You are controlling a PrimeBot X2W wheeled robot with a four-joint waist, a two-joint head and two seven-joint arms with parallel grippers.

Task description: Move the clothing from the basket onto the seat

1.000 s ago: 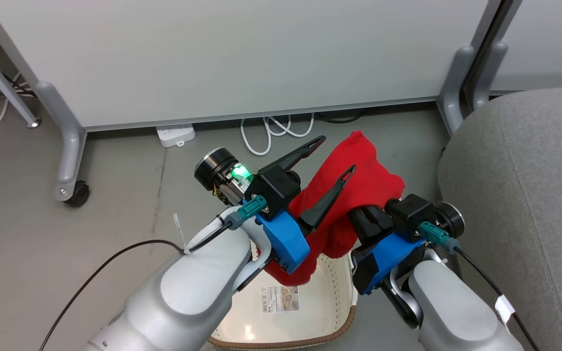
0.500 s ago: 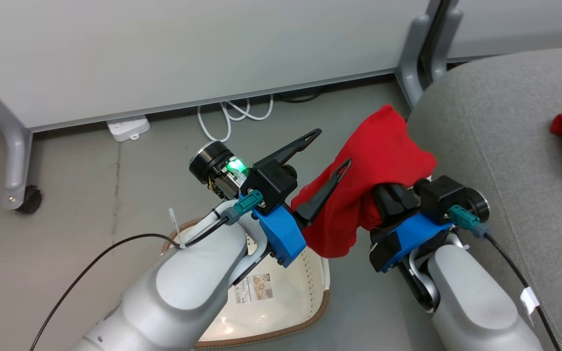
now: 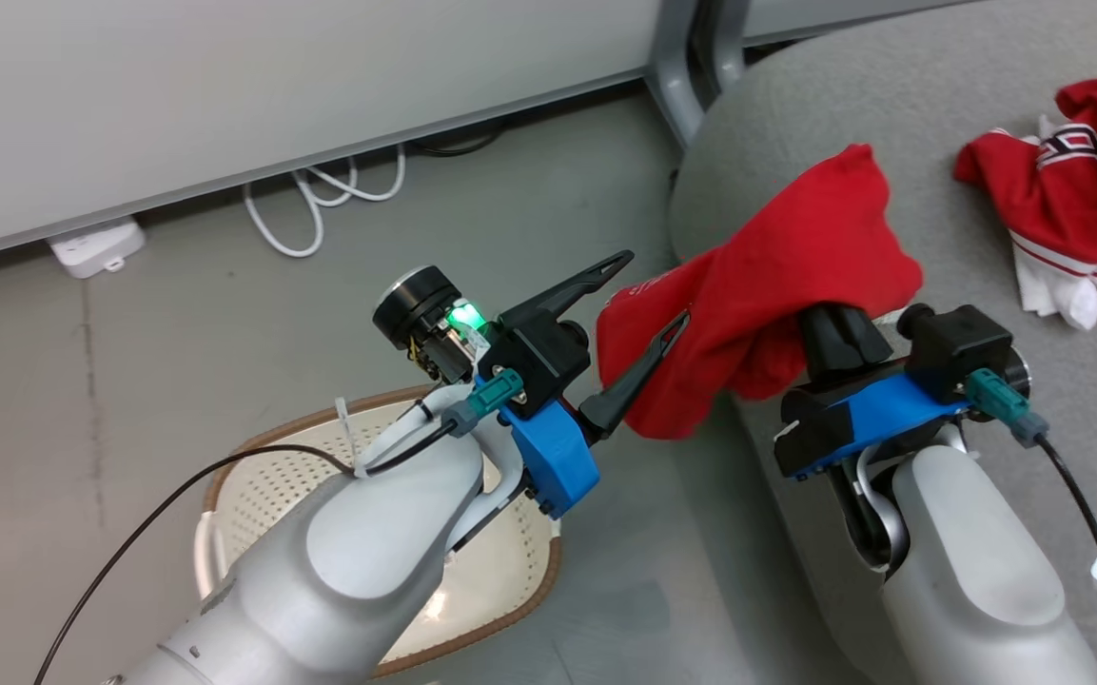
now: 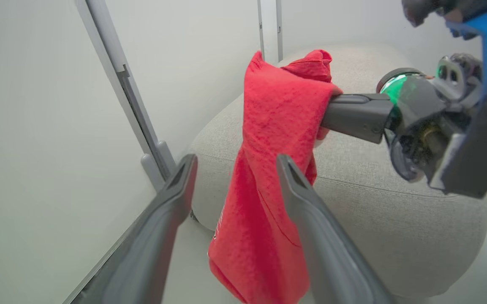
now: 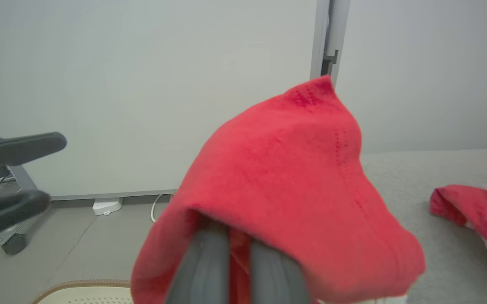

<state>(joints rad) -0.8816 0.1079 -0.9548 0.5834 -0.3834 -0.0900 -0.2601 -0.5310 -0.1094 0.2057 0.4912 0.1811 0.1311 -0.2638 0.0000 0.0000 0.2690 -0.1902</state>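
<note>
A red jersey (image 3: 776, 276) drapes over my right gripper (image 3: 826, 323), which is shut on it, fingers buried in the fabric (image 5: 294, 181). It hangs above the left edge of the grey seat (image 3: 795, 114). A second red jersey with white trim (image 3: 1071, 185) lies crumpled on the seat, further right. My left gripper (image 3: 655, 288) is open beside the hanging cloth, which dangles just beyond its fingers (image 4: 264, 202). The cream basket (image 3: 263, 476) with a brown rim sits on the floor at lower left, partly hidden by my left forearm.
White partition panels on grey legs (image 3: 676, 57) stand behind the floor and the seat. A white power strip (image 3: 91, 249) and looped white cables (image 3: 320, 205) lie along the panel's base. A castor (image 5: 13, 244) shows in the right wrist view.
The head camera has swung right, bringing the seat and the second jersey into view. My right gripper has carried the held jersey from above the basket to the seat's edge.
</note>
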